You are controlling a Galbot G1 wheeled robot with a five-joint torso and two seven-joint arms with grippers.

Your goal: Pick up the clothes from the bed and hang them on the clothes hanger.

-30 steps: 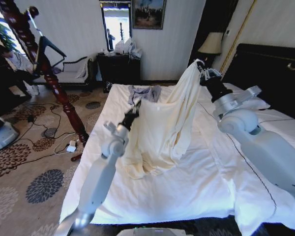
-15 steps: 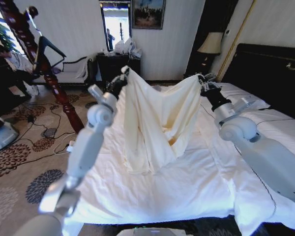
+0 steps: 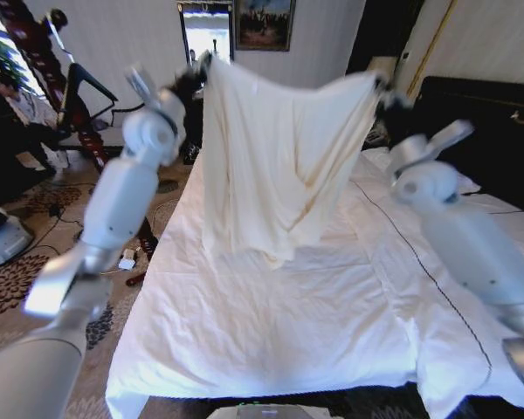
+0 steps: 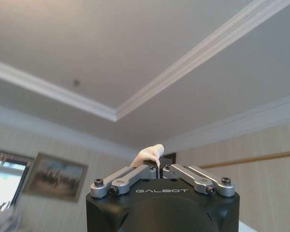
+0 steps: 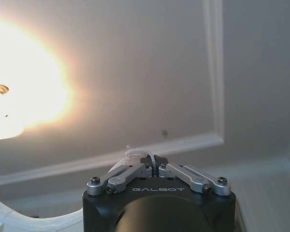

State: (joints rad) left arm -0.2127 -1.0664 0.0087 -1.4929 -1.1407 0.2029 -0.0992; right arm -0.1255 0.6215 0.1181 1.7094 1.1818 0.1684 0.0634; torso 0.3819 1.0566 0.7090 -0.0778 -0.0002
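I've got the clothes (image 3: 279,166) lifted clear above the bed (image 3: 271,323), left end effector (image 3: 201,65) and right end effector (image 3: 382,85) each clamped on a top corner; hanging on the clothes hanger (image 3: 86,80) left.

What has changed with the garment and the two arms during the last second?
Both arms rose. The left end effector, low over the bed a second ago, caught an upper corner of the cream robe and lifted it; the right end effector went higher, still shut on the other corner. The robe now hangs spread, clear of the duvet. The bed stayed.
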